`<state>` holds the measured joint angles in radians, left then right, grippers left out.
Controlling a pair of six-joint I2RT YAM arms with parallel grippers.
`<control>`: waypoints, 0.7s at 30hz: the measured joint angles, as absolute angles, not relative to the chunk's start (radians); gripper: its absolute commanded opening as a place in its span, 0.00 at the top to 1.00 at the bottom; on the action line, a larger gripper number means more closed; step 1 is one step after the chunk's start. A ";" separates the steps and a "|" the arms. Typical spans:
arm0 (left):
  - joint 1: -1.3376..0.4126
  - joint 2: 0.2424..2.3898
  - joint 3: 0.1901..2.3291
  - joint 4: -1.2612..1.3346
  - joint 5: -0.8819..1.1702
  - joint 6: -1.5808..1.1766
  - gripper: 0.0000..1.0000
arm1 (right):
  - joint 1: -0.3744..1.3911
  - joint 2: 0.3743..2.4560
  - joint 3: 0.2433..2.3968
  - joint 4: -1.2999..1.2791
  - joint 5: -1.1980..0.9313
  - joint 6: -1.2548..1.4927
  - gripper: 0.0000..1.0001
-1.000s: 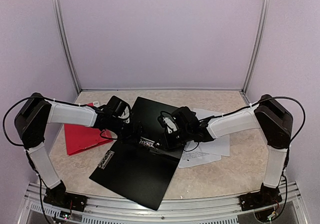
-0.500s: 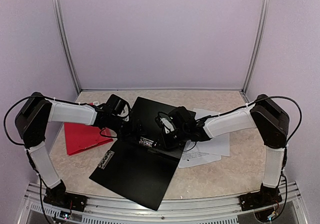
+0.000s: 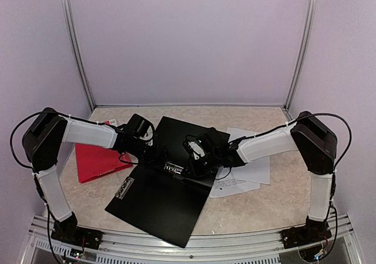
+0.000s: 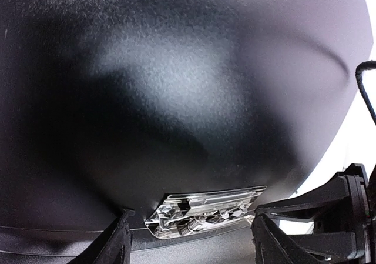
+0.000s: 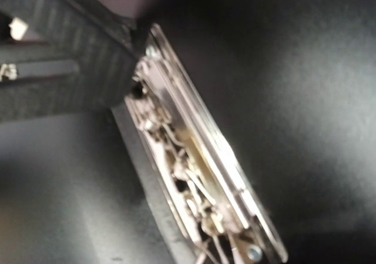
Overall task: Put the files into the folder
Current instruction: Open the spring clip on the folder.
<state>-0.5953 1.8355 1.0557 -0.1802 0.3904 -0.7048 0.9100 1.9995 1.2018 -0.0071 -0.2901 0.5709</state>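
Loose white files (image 3: 257,171) lie flat in an uneven fan on the table (image 3: 264,208), just right of the black folder (image 3: 158,202), partly hidden under the right arm. The folder lies open, its two covers running far to near and slanting left, its spine crossing between the arms. The left gripper (image 4: 191,220), reaching in low from the left, stands released with a finger either side of the metal clip (image 4: 205,208). The right gripper (image 3: 197,161) meets the clip from the right; its grip cannot be made out. A red folder (image 3: 97,158) lies at left.
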 measured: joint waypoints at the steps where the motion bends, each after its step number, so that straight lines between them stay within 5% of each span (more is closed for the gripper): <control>1: -0.595 1.837 1.056 -0.180 0.393 -0.705 0.33 | 0.910 2.001 1.202 -0.011 -0.289 0.570 0.79; 21: -0.595 1.848 1.056 -0.179 0.414 -0.672 0.40 | 0.907 2.015 1.234 -0.041 -0.273 0.556 0.97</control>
<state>-0.5949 1.8481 1.0557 -0.1791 0.4145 -0.6720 0.9073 2.0151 1.2335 -0.0406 -0.2733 0.5556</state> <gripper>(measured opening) 0.604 0.067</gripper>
